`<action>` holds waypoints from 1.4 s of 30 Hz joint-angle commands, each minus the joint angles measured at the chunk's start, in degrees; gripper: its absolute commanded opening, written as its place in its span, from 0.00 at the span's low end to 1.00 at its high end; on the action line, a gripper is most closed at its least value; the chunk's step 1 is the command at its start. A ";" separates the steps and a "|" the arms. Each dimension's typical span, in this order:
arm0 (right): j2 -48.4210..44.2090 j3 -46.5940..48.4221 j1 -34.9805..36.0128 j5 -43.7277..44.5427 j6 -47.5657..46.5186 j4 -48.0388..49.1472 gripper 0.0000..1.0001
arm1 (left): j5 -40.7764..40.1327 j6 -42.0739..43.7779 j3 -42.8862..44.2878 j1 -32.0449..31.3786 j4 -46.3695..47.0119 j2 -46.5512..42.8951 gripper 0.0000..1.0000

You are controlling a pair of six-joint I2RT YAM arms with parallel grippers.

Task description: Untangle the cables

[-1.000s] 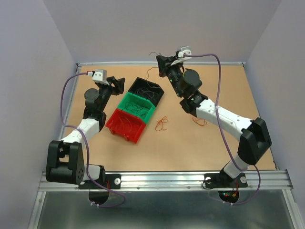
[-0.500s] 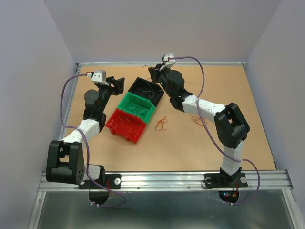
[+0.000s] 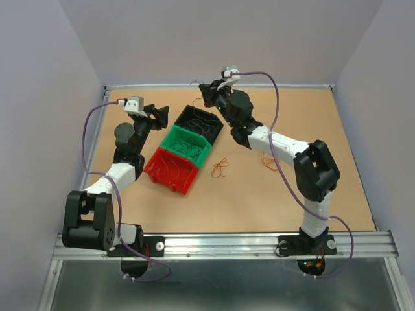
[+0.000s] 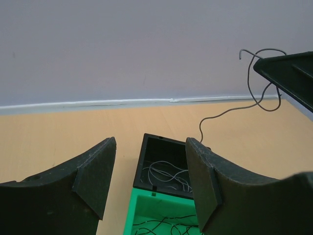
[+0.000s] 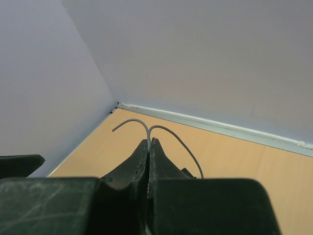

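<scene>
The cables are thin wires. My right gripper point(image 3: 206, 92) hangs above the far end of the black bin point(image 3: 201, 123) and is shut on one black wire point(image 5: 131, 120), whose two ends curl out past the fingertips point(image 5: 148, 140). In the left wrist view that wire point(image 4: 248, 78) loops down toward the bin. More dark wires lie in the black bin point(image 4: 161, 169) and the green bin point(image 3: 188, 144). Two red-orange wires point(image 3: 220, 167) point(image 3: 269, 162) lie loose on the table. My left gripper point(image 3: 162, 116) point(image 4: 150, 142) is open and holds nothing, left of the bins.
A red bin point(image 3: 172, 170) with thin wires in it stands at the near end of the row of three bins. Walls close the table at the back and on both sides. The right arm's elbow point(image 3: 316, 170) stands over the table's right half.
The right arm has swung left and down with the black wire in its grip, and its elbow has folded in. The left arm has not moved.
</scene>
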 commanded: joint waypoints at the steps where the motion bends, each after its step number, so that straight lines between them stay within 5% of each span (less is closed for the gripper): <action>1: -4.57 3.33 -0.07 -0.36 -0.08 3.38 0.01 | -0.90 0.72 -0.32 0.30 4.06 -1.79 0.70; 16: -10.19 2.63 0.37 4.12 -2.27 2.67 0.01 | -1.17 1.16 -0.67 0.30 4.59 -1.70 0.70; 25: -12.22 3.24 0.54 -1.24 -3.15 1.62 0.01 | -1.34 1.33 -0.67 0.30 4.59 -1.61 0.70; 42: -6.16 5.79 1.68 -3.35 -2.10 0.74 0.01 | -1.52 1.51 -0.94 0.30 4.86 -2.05 0.70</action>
